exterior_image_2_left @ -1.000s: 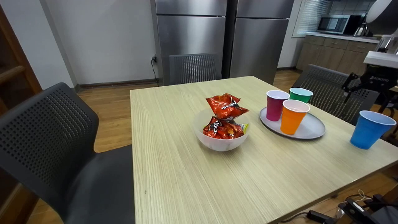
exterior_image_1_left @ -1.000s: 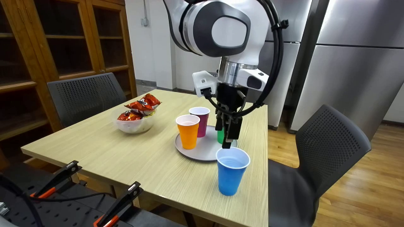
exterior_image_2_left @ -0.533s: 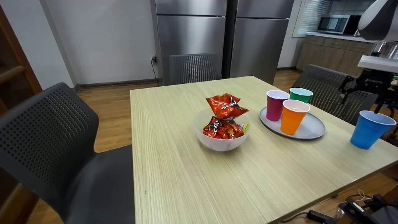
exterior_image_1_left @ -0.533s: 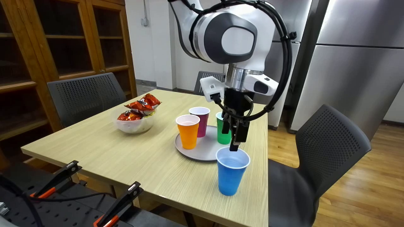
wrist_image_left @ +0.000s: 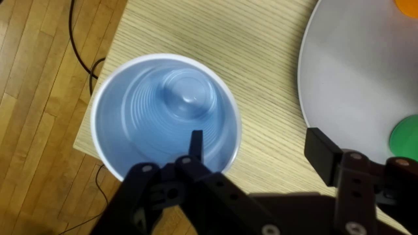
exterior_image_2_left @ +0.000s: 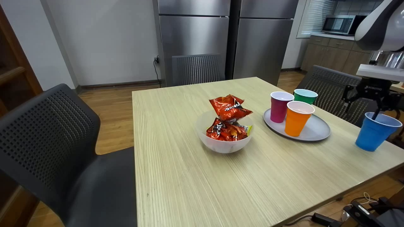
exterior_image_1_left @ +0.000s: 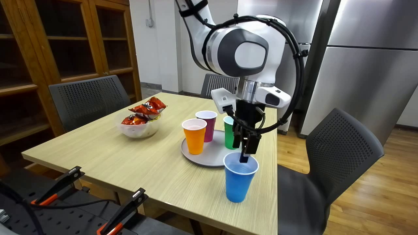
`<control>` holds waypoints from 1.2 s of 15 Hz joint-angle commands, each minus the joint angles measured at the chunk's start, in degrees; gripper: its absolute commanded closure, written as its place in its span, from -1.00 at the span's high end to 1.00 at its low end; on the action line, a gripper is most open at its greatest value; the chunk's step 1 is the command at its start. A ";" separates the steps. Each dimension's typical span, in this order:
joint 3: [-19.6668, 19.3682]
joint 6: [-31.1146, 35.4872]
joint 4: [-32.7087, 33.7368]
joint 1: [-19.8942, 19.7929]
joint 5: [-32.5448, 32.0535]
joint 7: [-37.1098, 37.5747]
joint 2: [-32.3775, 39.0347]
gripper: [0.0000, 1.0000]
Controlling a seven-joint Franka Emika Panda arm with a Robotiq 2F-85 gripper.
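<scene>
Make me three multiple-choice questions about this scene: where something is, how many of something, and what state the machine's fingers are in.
1. Where is the blue cup?
A) In the bowl
B) On a chair
C) On the table, off the plate

2. How many cups stand on the plate?
A) One
B) Three
C) Five

3. How are the fingers?
A) Open
B) Shut on a cup
C) Shut on nothing

Key:
1 C: the wrist view shows table between it and the plate.
2 B: an exterior view shows the orange cup, purple cup and green cup there.
3 A: the wrist view shows them wide apart, one at the blue cup's mouth, the other outside it.
</scene>
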 commanded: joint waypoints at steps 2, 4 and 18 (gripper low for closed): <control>-0.07 -1.95 2.35 -0.28 -0.05 1.38 1.28 -0.15; -0.16 -1.89 2.35 -0.20 -0.10 1.55 1.23 -0.46; -0.92 0.53 -1.85 2.28 -1.63 2.45 -4.45 -0.98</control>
